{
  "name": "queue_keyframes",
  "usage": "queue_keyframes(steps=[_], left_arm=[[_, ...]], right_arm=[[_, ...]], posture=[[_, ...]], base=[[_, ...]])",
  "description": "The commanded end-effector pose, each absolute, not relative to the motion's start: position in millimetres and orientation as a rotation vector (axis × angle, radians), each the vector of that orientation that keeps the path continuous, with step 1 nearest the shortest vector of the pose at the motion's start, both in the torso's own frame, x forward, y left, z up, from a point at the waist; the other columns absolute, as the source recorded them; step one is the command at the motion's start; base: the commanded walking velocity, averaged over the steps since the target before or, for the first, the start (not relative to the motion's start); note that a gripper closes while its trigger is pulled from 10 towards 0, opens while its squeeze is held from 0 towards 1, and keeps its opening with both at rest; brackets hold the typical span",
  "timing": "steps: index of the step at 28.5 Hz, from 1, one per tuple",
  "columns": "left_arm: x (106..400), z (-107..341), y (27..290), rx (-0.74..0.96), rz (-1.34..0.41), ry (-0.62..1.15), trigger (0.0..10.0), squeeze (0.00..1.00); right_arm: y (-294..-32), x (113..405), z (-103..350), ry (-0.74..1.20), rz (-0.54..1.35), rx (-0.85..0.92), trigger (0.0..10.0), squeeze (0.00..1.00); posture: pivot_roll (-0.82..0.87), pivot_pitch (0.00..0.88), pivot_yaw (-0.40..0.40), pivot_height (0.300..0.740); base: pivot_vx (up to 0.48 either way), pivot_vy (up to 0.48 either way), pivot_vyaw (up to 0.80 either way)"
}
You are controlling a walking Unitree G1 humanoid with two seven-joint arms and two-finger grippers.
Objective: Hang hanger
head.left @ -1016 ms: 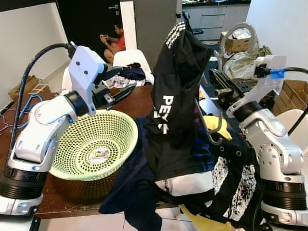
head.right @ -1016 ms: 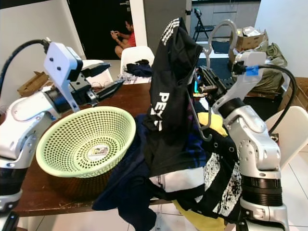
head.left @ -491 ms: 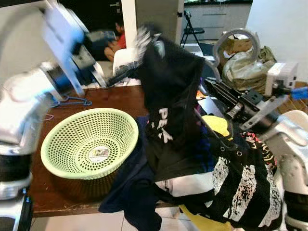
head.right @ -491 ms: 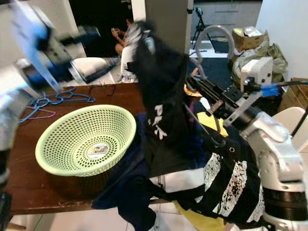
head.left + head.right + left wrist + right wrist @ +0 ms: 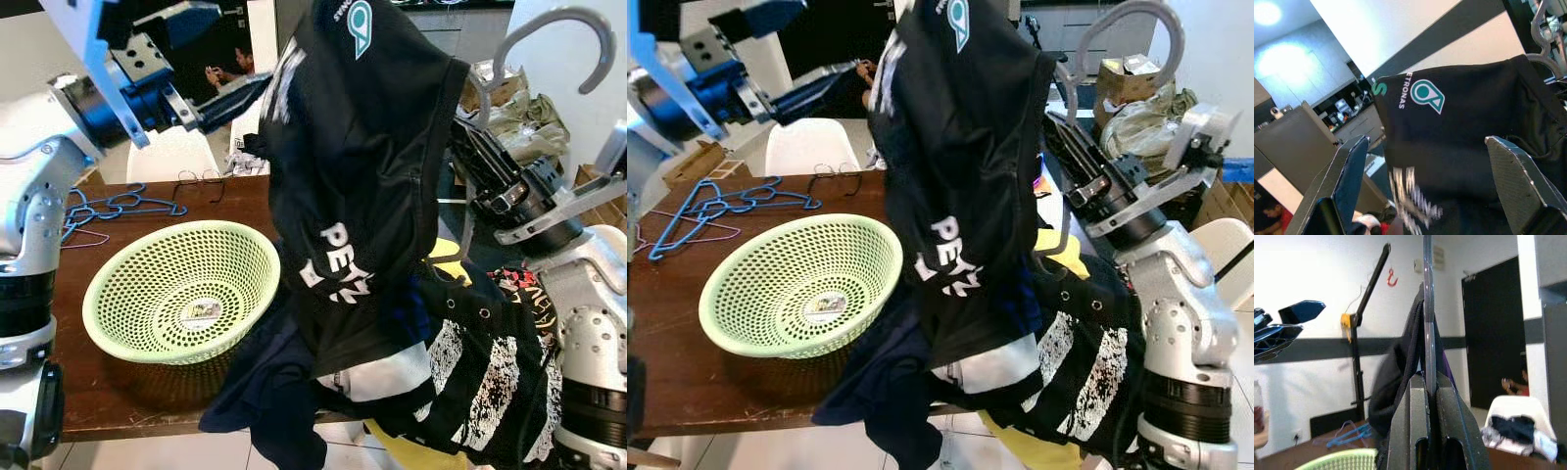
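Right wrist view has the right claw pinched on the grey hanger — held high, right of the table, a black shirt draped over it. At upper left, the left claw is spread wide beside the shirt's shoulder.

Hanger (and shirt) lifted higher

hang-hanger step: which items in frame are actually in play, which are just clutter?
In play:
- grey hanger, clamped in right end effector
- black jersey draped on it
- left end effector, open beside the jersey

Clutter:
- green basket
- blue hangers on table
- clothes pile
- white chair
- person seated behind
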State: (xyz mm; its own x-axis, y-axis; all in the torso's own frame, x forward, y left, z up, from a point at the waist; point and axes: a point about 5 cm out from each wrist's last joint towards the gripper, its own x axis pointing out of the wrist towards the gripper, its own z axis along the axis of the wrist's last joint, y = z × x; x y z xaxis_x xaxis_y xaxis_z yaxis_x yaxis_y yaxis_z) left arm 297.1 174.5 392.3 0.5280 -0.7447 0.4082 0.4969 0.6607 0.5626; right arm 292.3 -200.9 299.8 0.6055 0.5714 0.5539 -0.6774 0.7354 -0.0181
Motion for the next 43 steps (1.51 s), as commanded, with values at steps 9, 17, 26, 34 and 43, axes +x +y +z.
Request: queue_keyframes(steps=[9,17,26,34,43], left_arm=[[320.7,357.5,214.6,0.364,-0.477,-0.57,10.0,0.0],[322.2,269.2,201.4,0.754,-0.522,-0.32,10.0,0.0],[319.6,228.9,167.1,1.199,-0.646,-0.414,10.0,0.0],[320.5,244.7,130.5,1.286,-0.665,-0.691,10.0,0.0],[320.2,254.7,121.0,1.284,-0.661,-0.78,10.0,0.0]], right_arm=[[-199.1,288.4,306.5,-0.594,0.789,0.219,10.0,0.0],[-193.8,285.3,312.0,-0.599,0.825,0.214,10.0,0.0],[-184.4,282.0,313.6,-0.6,0.88,0.224,10.0,0.0],[-174.4,277.3,310.1,-0.579,0.929,0.237,10.0,0.0],[-170.7,275.5,308.3,-0.569,0.949,0.238,10.0,0.0]], posture=[[0.01,0.0,0.018,0.74],[0.01,0.0,0.01,0.74],[0.02,0.0,0.005,0.74],[0.0,0.0,0.011,0.74],[-0.01,0.0,0.012,0.74]], base=[[0.0,0.0,0.0],[0.0,0.0,0.0],[0.0,0.0,0.0],[0.0,0.0,0.0],[0.0,0.0,0.0]])
